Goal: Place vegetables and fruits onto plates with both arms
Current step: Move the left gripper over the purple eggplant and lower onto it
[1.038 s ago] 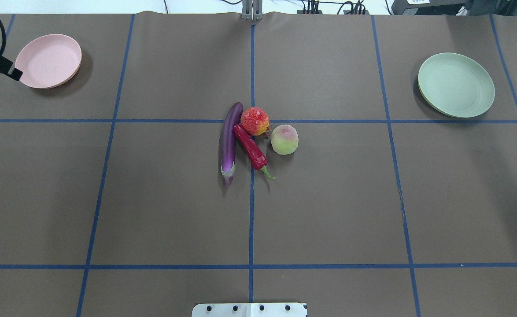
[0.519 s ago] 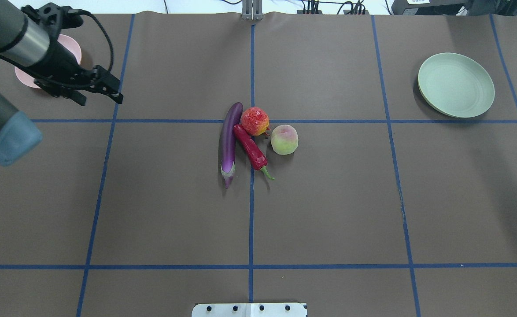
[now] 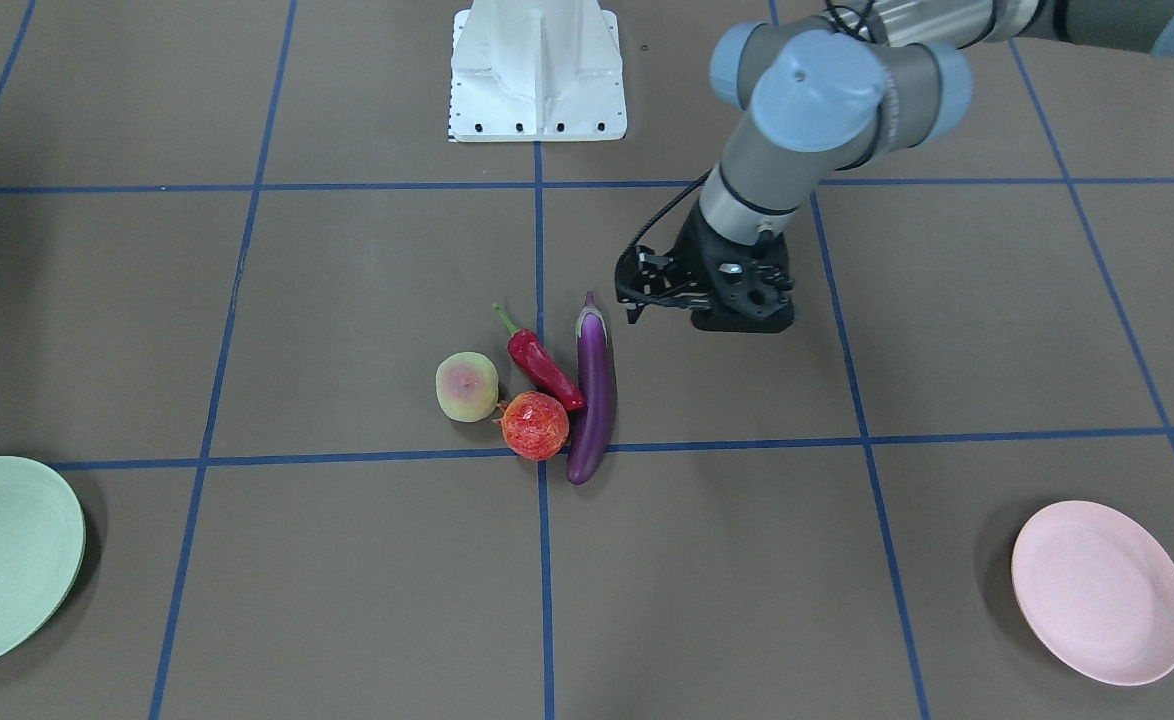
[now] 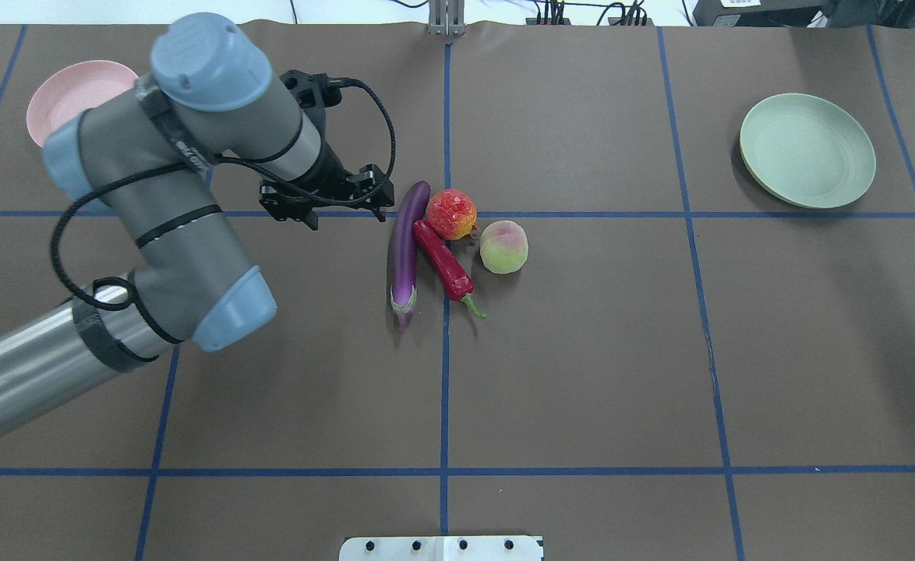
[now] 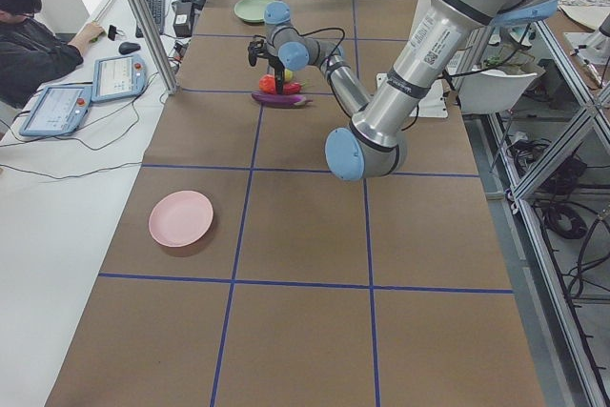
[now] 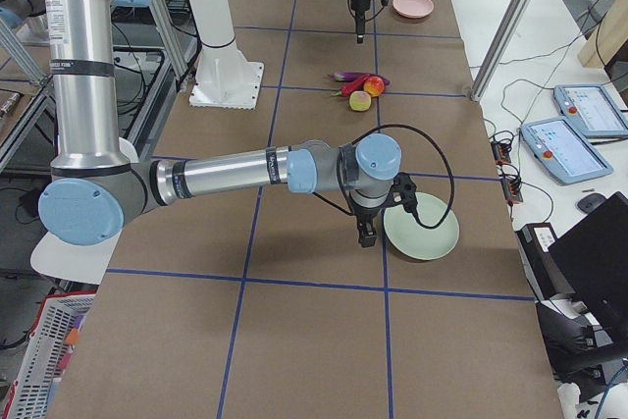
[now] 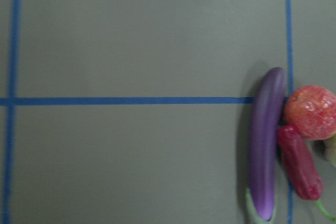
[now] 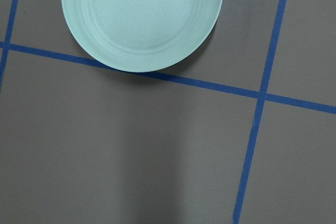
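Left gripper (image 4: 329, 201): newly arrived just beside eggplant (image 4: 404, 249), empty, wide open; pickup judged next. Right gripper (image 6: 368, 235): opening unreadable.

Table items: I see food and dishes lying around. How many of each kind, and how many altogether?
Vegetables: 2 (eggplant, chili pepper)
Fruits: 2 (peach, red-orange fruit)
Plates: 2 (green plate, pink plate)
Total: 6

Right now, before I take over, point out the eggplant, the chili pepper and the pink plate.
eggplant (image 4: 404, 248): overhead exterior view, middle of its purple body.
chili pepper (image 4: 443, 263): overhead exterior view, middle of its red body.
pink plate (image 3: 1100, 592): exterior front-facing view, bare centre of the plate.
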